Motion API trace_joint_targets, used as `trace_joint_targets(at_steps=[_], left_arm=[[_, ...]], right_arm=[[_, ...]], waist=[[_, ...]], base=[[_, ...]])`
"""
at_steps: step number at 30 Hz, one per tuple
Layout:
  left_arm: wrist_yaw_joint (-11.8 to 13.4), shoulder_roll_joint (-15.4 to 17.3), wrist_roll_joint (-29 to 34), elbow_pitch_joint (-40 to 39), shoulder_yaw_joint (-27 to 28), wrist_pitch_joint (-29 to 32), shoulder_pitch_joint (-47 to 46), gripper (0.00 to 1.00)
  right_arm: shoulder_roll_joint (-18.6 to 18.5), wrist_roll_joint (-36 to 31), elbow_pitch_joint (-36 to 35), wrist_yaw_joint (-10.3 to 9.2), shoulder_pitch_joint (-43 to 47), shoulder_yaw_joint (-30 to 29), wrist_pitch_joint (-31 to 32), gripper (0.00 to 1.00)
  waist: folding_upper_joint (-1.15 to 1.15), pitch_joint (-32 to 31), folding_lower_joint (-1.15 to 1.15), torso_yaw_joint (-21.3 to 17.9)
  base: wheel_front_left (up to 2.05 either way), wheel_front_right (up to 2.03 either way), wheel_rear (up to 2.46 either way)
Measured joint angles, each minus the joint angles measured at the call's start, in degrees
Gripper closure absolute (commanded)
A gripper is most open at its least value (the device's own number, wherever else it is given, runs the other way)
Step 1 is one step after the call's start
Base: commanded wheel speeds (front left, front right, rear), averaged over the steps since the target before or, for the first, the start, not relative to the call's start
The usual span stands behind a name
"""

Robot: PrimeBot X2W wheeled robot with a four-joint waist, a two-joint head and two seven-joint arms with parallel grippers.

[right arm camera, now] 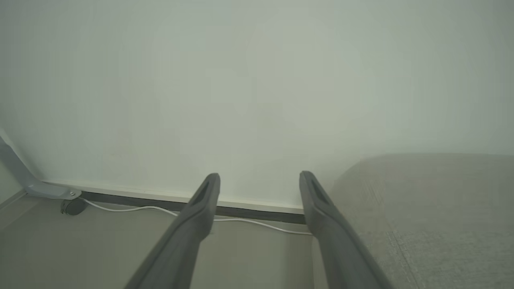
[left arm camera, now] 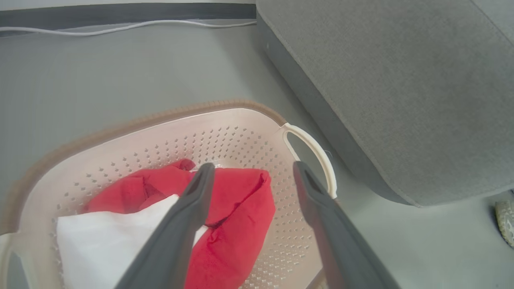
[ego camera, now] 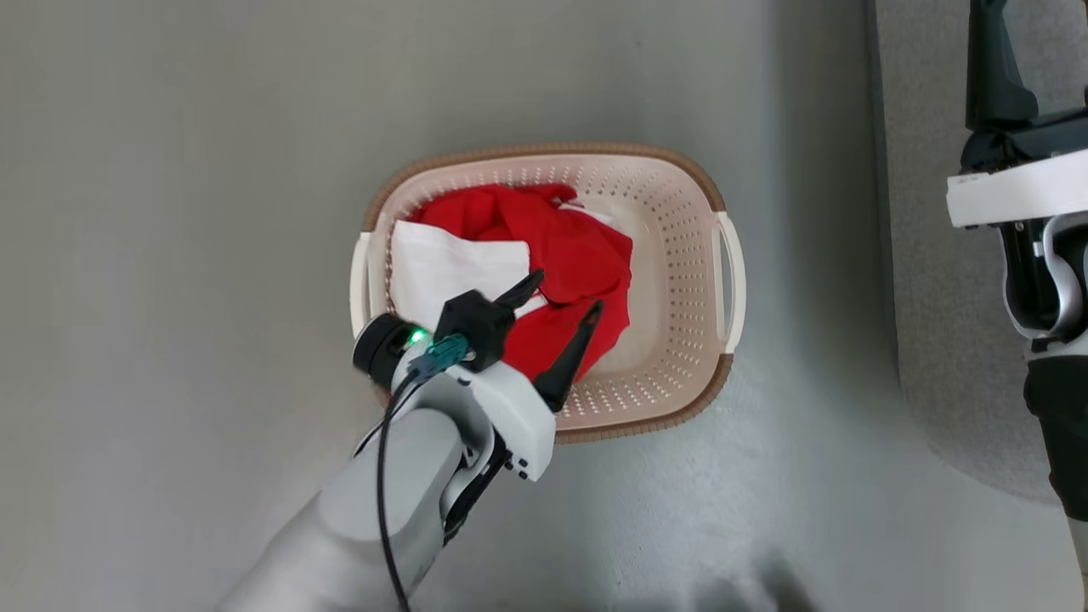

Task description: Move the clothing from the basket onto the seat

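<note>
From the head view, the basket [ego camera: 671, 255] stands on the plain grey floor [ego camera: 170, 255] in the middle of the picture, its brown rim all round and a white handle [ego camera: 733, 280] on the side nearer the seat [ego camera: 935, 255], whose grey upholstery runs down the right edge, apart from the basket. The clothing [ego camera: 578, 255] lies bunched inside the basket, red with a white panel toward the left. The left gripper [ego camera: 565, 291] reaches over the near-left rim, its fingers spread apart above the red fabric with nothing clamped between them; whether the tips touch the cloth cannot be told. The right arm's white and dark casing shows at the right edge, over the seat. The left wrist view adds the room behind: the left gripper [left arm camera: 253, 166] points into the basket [left arm camera: 225, 136] over the clothing [left arm camera: 237, 200], the seat [left arm camera: 401, 100] has a rounded corner just beyond the handle [left arm camera: 317, 152], and across the floor [left arm camera: 80, 72] a white cable [left arm camera: 120, 28] runs along a dark baseboard [left arm camera: 120, 10]. The right wrist view looks level: the right gripper [right arm camera: 259, 180] has its fingers wide apart and empty before a pale wall [right arm camera: 241, 80], with the baseboard [right arm camera: 257, 212], the cable [right arm camera: 140, 208], a grey strut [right arm camera: 24, 176] on a small wheel at the left, and the seat [right arm camera: 441, 200] at the right.
</note>
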Motion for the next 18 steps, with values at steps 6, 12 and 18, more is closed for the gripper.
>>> trace_joint_targets(at_steps=[6, 12, 18], left_arm=[[-1.0, 0.1, 3.6, 5.6, -9.7, 0.0, -7.8, 0.00], [-0.9, 0.2, 4.6, 11.8, -13.9, -0.2, -12.7, 0.00], [1.5, 0.2, 4.4, 17.9, -15.6, -0.3, -16.7, 0.00]], right_arm=[[1.1, 0.1, -1.5, 0.00, -2.7, 1.4, -0.1, 0.00], [2.4, 0.4, -2.3, 0.00, -4.0, 1.5, -0.1, 0.00], [3.2, 0.7, -3.6, 0.00, -4.9, 1.6, -0.1, 0.00]], waist=[[0.00, 4.0, 0.00, -1.5], [0.00, 7.5, 0.00, -3.6], [0.00, 10.7, 0.00, -5.4]], base=[[0.00, 0.00, 0.00], [0.00, 0.00, 0.00], [0.00, 0.00, 0.00]])
